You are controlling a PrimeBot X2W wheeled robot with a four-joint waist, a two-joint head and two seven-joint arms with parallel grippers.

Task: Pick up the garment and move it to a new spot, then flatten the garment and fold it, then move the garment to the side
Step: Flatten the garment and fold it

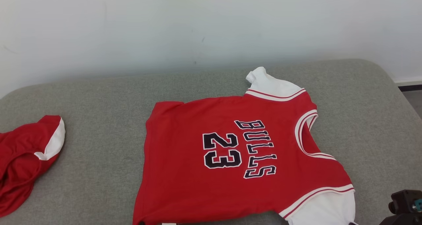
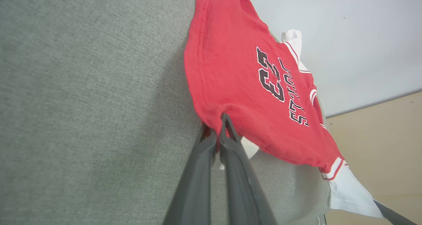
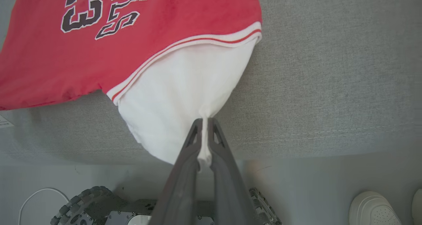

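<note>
While both pairs of jaws are pressed together on cloth, the risks sit at the two pinch points. The left jaws nip the red hem corner (image 2: 211,117) of the jersey (image 1: 230,159). The bite looks thin, perhaps a single layer, though the tips hide how much is caught. A pull toward the robot could slip that corner free, or drag only the top layer and wrinkle the body. The right jaws pinch the bunched edge of the white sleeve (image 3: 184,96), which already droops over the near edge of the grey padded surface (image 3: 329,70). If the two arms draw unevenly, the jersey would skew. If they draw too far, it could slide off the edge toward the robot's wheeled base (image 3: 82,205) and a person's white shoe (image 3: 369,208). A sweep to the left could also run it into the second red garment (image 1: 23,159).

From the left jaws, the jersey fans away ahead of the tips and to their right, with the number and lettering well beyond the grip. From the right jaws, the white sleeve spreads directly above the tips, and the red body and its print lie farther ahead and to their left. It lies print side up and mostly flat on the padded surface, stretched between the two grips.
</note>
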